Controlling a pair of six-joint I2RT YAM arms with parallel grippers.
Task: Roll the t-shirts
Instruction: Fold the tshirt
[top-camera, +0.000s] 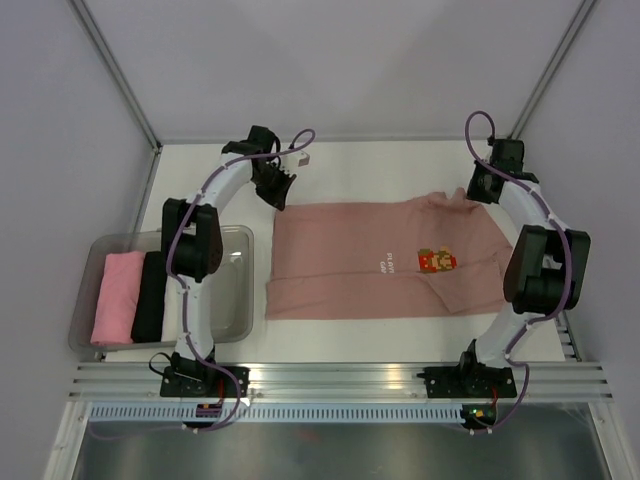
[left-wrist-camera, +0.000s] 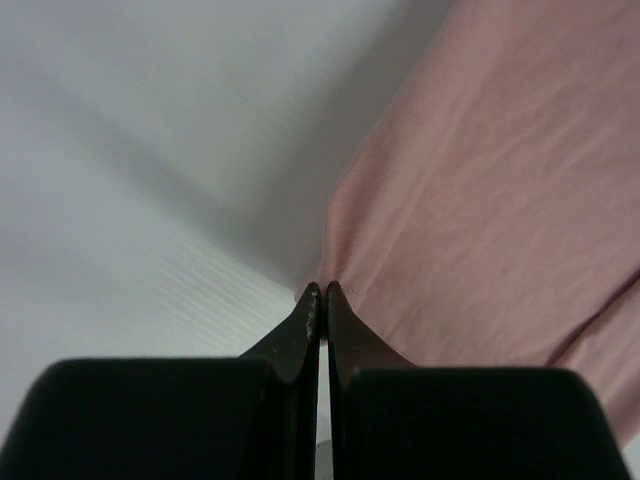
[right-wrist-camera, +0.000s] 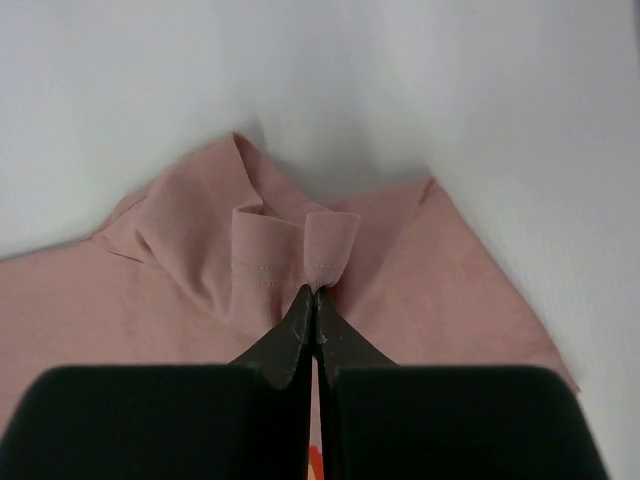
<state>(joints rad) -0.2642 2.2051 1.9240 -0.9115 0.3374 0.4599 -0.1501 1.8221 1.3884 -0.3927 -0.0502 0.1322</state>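
Observation:
A dusty salmon-pink t-shirt (top-camera: 380, 262) lies spread flat on the white table, with a small red-brown pixel figure (top-camera: 436, 261) and tiny white text on its chest. At the shirt's far left corner my left gripper (top-camera: 279, 196) is shut on the cloth edge (left-wrist-camera: 335, 270), pinched between the black fingertips. My right gripper (top-camera: 478, 193) is at the far right, shut on a folded sleeve hem (right-wrist-camera: 325, 250), which stands bunched up above the fingertips. The rest of the shirt (right-wrist-camera: 170, 300) lies flat beneath.
A clear plastic bin (top-camera: 238, 300) stands at the left of the table, holding a bright pink roll (top-camera: 117, 296) and a black roll (top-camera: 152, 296). A metal rail (top-camera: 340, 378) runs along the near edge. White walls close in the back and sides.

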